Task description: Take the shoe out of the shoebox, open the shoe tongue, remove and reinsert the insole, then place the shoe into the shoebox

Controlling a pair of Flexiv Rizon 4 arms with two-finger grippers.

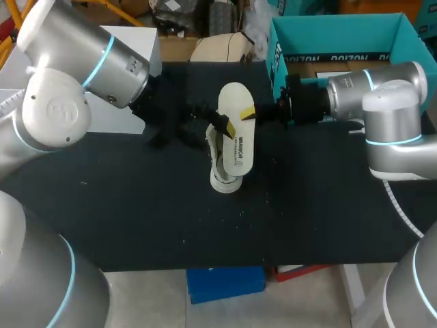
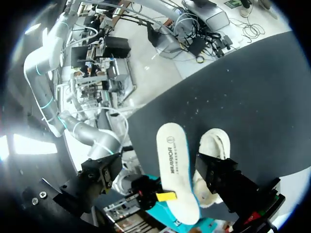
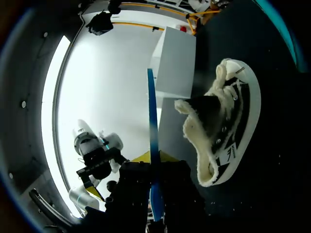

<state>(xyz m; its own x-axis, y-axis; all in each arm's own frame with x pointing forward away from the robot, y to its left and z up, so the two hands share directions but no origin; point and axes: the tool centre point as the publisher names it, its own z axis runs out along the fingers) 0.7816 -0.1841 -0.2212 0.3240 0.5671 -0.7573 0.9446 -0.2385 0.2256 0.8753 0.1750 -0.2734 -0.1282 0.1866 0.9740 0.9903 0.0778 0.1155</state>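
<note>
right pincer (image 1: 250, 114) was clamped on the insole (image 1: 237, 140): in the right wrist view the insole ran edge-on between its two fingers, pinched from both sides. in the head view it came in from 3 o'clock and gripped the insole's far end, the end nearer the shoebox (image 1: 341, 31). left pincer (image 1: 225, 127) sat at the insole's 9 o'clock edge, just above the shoe (image 1: 223, 176); its fingers were wide apart.

the insole was out of the shoe and held in the air, printed side up, its near end over the shoe. the shoe rested on the black table (image 1: 136, 205), at about 7 o'clock of the right pincer and apart from it, with fleece lining showing at its opening. the shoebox stood at about 2 o'clock of the shoe, well apart, and the shoe was not in it.

by my reading, you were at the turn between removing and reinserting the insole. the next move would call for you to tip the insole's free end down into the opening and slide it toward the toe, with the tongue kept back. the fleece looked likely to snag the edge, so a shallow angle and a steadied shoe would matter.
</note>
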